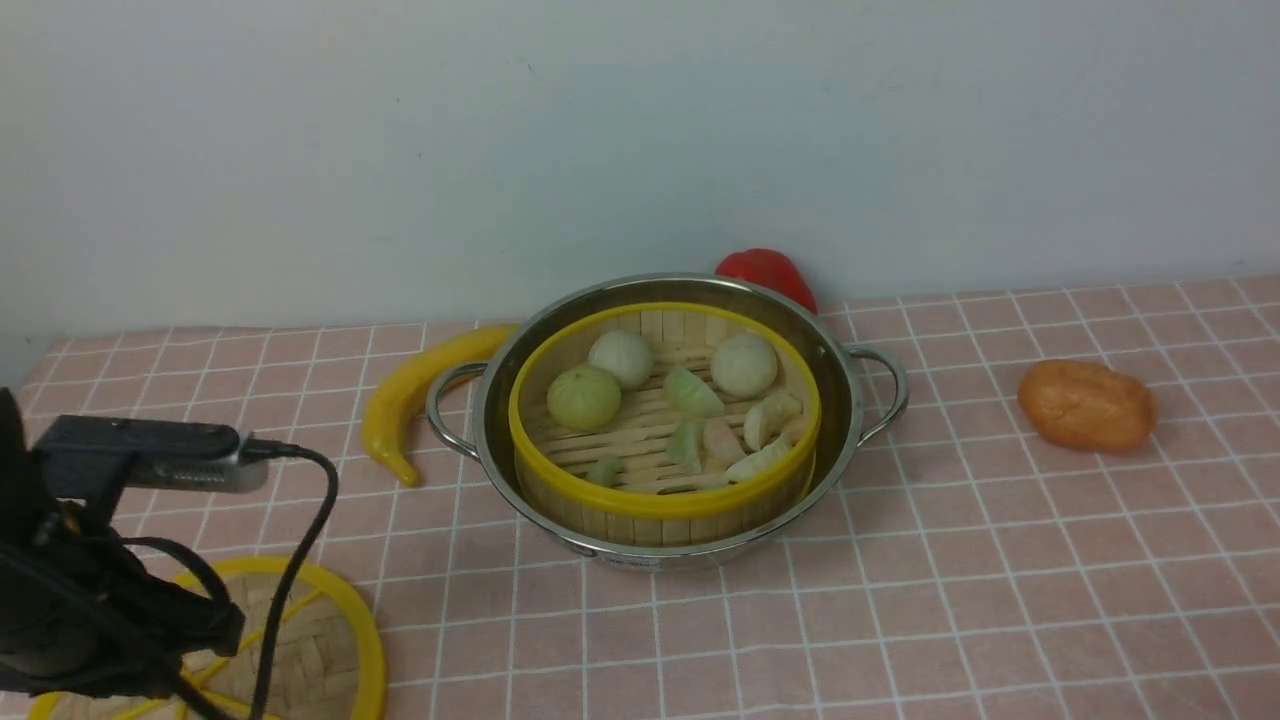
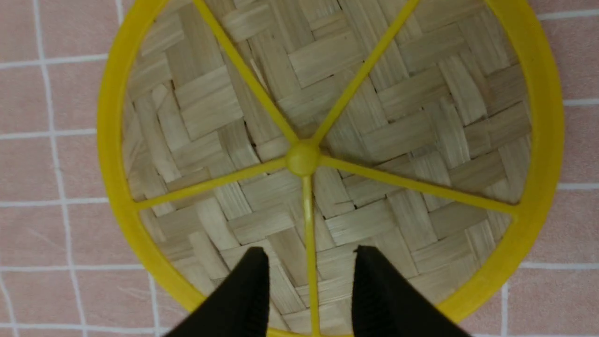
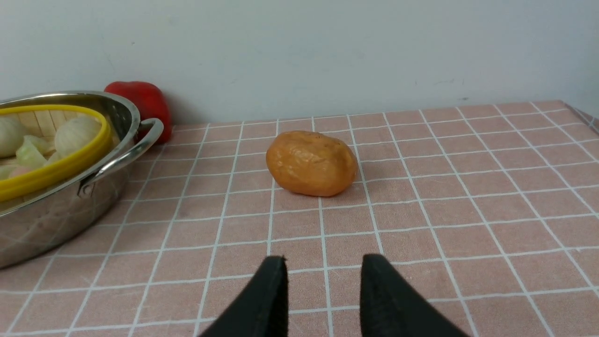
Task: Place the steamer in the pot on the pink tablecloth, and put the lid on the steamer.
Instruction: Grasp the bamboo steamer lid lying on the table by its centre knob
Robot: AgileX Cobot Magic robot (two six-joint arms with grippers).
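Steamer (image 1: 662, 504) sits inside the pot (image 1: 690, 550), its yellow rim just below the pot's steel edge and its slatted floor carrying several round buns (image 1: 744, 364) and pale dumpling pieces. Pot stands on the pink tablecloth (image 1: 1000, 570) near the middle of the front view, both wire handles showing at its sides. Lid (image 1: 318, 640) lies flat on the cloth at the near left corner, well apart from the pot and not on the steamer; part of it is hidden behind the left arm (image 1: 90, 600). Left gripper (image 2: 309, 252) is above the lid with its two black fingers parted, one yellow spoke running between them and the centre knob (image 2: 303, 158) just ahead; nothing is clamped, and contact with the weave cannot be judged. Right gripper (image 3: 323, 263) is out of the front view; its own camera shows the fingers parted over bare cloth, holding nothing. An orange lump (image 1: 1086, 404) lies on the cloth to the pot's right, apart from it. A yellow banana (image 1: 420, 395) curves beside the pot's left handle, and a red pepper (image 1: 768, 272) rests behind the pot against the wall
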